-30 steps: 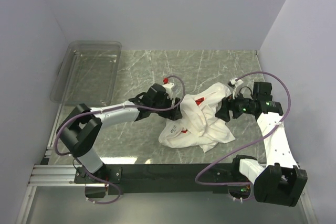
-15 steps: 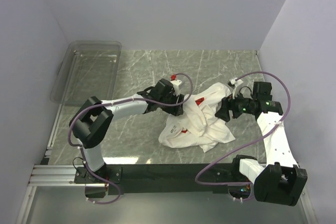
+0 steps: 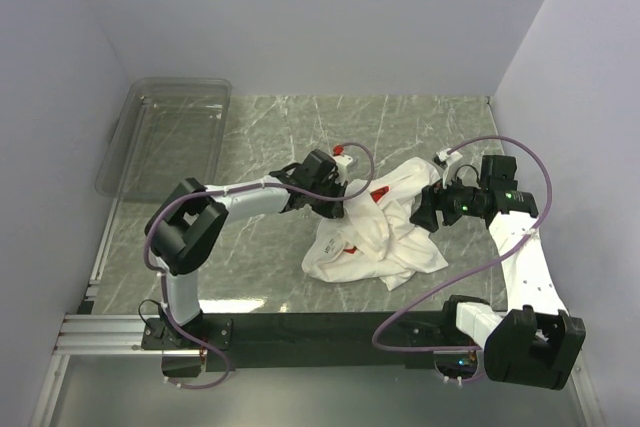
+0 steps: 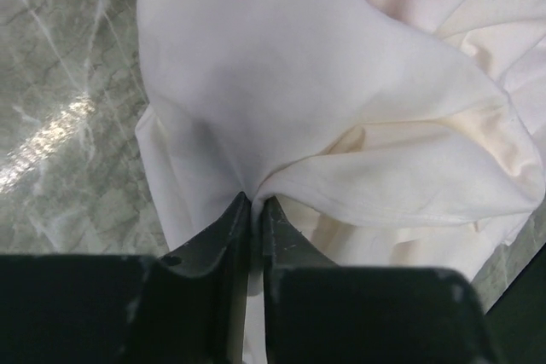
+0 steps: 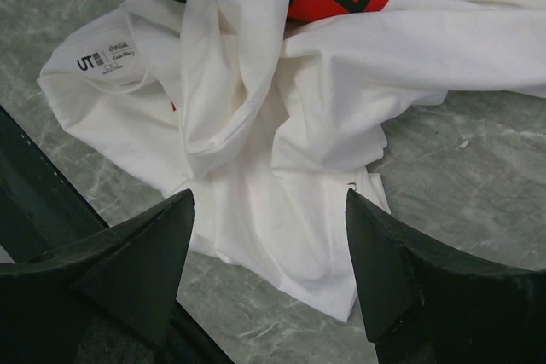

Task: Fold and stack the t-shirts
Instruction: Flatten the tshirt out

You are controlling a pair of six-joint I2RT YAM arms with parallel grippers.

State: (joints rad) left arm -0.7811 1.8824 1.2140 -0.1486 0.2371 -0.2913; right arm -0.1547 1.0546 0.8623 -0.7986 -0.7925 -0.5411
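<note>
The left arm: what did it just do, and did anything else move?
The left gripper pushed in toward the crumpled t-shirt and closed on a fold at its left edge, the arm's elbow swinging right. The right gripper stayed open above the cloth, and the clear bin did not move.

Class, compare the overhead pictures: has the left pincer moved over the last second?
Yes. The left pincer has shifted right, away from the clear bin and onto the edge of the white t-shirt, pinching a fold.
</note>
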